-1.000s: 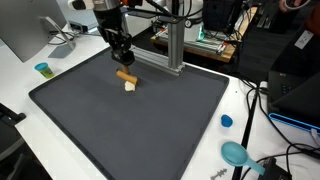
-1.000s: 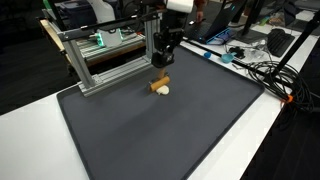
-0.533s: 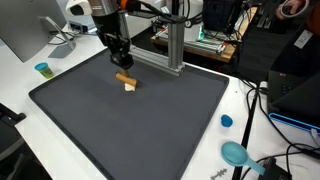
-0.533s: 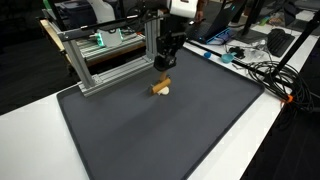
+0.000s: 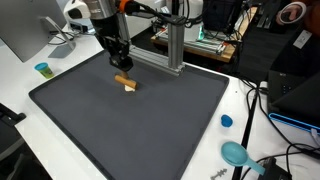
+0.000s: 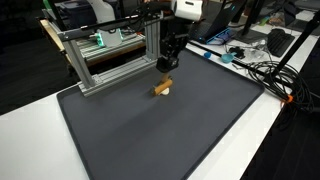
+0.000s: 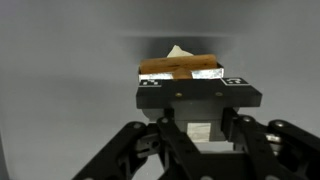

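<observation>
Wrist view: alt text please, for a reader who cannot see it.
A brown wooden block is held over a small white block on a grey mat, just beyond the black fingers that fill the lower frame.

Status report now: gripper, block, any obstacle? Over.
Gripper holds wooden block; jaws closed on its handle. Block is above dark mat, white piece below it. Nothing in the way.

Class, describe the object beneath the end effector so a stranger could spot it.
Find the big dark grey mat. Near its edge by the aluminium frame, below the end effector, is a short brown stick held over a white lump, the only loose thing on the mat.
</observation>
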Action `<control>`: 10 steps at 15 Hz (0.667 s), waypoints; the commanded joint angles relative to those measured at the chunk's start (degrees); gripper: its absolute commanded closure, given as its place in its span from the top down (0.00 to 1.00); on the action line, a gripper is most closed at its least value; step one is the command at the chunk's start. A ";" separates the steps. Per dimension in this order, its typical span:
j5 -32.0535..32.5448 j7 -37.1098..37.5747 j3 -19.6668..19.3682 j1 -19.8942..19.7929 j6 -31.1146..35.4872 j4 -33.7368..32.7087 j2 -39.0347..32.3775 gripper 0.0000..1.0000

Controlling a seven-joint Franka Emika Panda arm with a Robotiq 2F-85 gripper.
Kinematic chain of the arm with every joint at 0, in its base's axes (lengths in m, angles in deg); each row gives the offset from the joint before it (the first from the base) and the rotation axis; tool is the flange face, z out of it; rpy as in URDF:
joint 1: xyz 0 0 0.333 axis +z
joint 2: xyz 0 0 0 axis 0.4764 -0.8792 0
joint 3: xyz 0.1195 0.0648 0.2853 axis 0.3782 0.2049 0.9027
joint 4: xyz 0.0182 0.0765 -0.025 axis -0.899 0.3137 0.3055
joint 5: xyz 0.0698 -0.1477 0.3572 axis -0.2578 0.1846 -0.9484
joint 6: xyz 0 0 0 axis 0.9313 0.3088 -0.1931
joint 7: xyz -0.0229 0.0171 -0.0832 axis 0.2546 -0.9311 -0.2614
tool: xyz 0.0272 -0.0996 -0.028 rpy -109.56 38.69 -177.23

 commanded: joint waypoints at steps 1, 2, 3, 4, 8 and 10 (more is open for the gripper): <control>-1.84 -1.66 0.30 -0.39 -2.38 -1.70 -2.79 0.21; -2.04 -1.81 0.30 -0.50 -2.77 -1.99 -3.01 0.21; -2.31 -2.08 0.34 -0.63 -3.11 -2.28 -3.27 0.21; -2.43 -2.13 0.32 -0.68 -3.33 -2.48 -3.44 0.21; -2.71 -2.86 0.30 -0.87 -6.84 -3.65 -4.19 0.21; -2.93 -3.02 0.31 -1.00 -8.19 -3.91 -4.64 0.21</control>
